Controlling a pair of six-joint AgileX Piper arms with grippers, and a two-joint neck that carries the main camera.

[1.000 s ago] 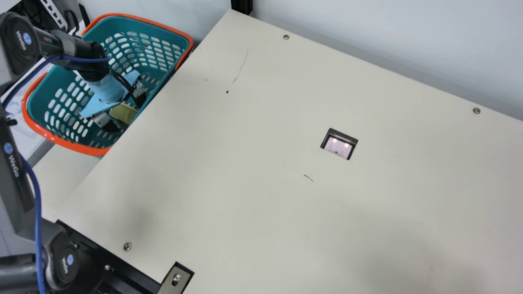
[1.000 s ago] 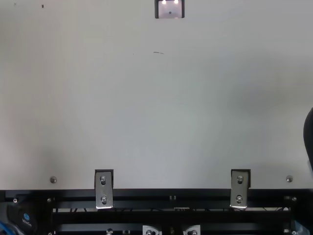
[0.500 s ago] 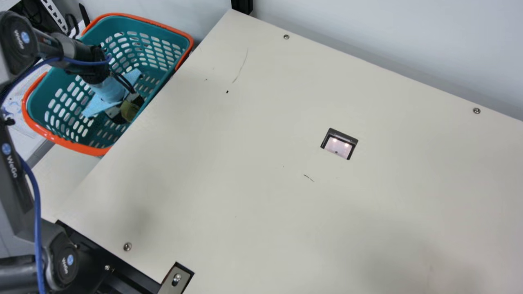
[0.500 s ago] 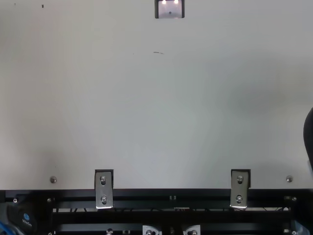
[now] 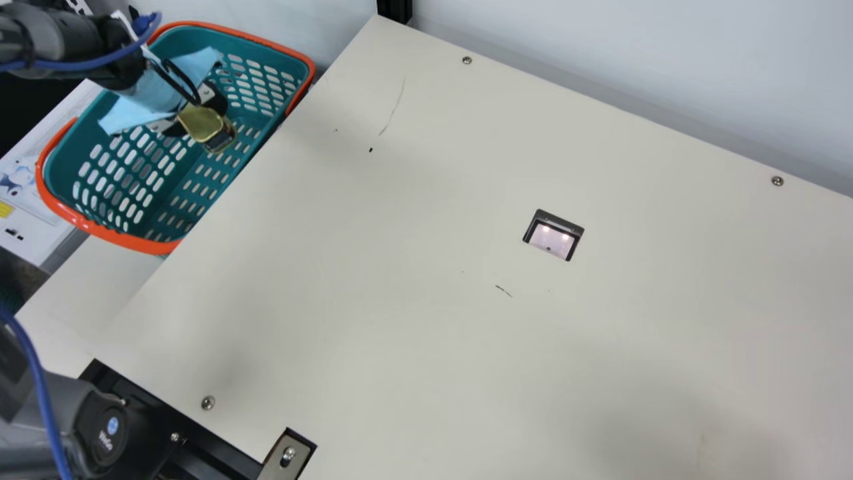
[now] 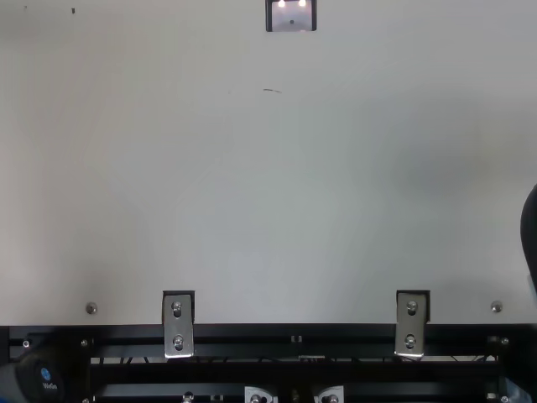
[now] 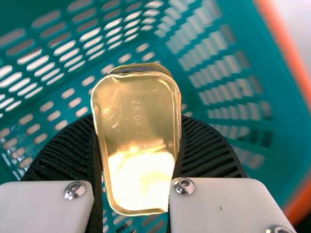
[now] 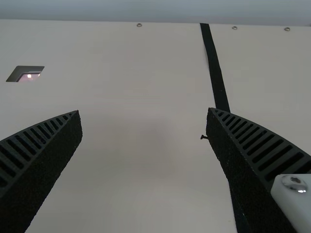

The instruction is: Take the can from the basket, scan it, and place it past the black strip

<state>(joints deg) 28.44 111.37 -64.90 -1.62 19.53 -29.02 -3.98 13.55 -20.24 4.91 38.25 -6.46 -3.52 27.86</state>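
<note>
Left hand grips can by its long sides. Probably stiff, slick, light; mid-side hold advisable. Right hand released.

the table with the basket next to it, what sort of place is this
Probably a robot test bench mocked up as a shop checkout: a lit scanner window sits in the table, beside a shopping basket, and a robot arm holds a can.
</note>
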